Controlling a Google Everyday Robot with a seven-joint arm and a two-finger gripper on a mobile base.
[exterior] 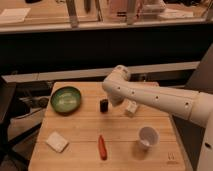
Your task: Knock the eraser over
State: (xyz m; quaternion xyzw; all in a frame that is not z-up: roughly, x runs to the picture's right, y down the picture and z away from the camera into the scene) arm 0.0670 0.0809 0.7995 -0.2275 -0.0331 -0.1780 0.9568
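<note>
eraser [103, 105] stands upright on the tabletop [80, 129], so the tool [116, 100] hangs low just beside it, probably lining up a sideways shove; can't tell how open it is

Shot from above near edge of wooden surface [80, 147], angled down and forward, mid-range. Caught end effector [114, 100] mid-frame, just right of eraser [103, 105].

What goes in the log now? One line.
pincer: beside small black rectangular eraser | eraser: upright on table | task: pending
</note>
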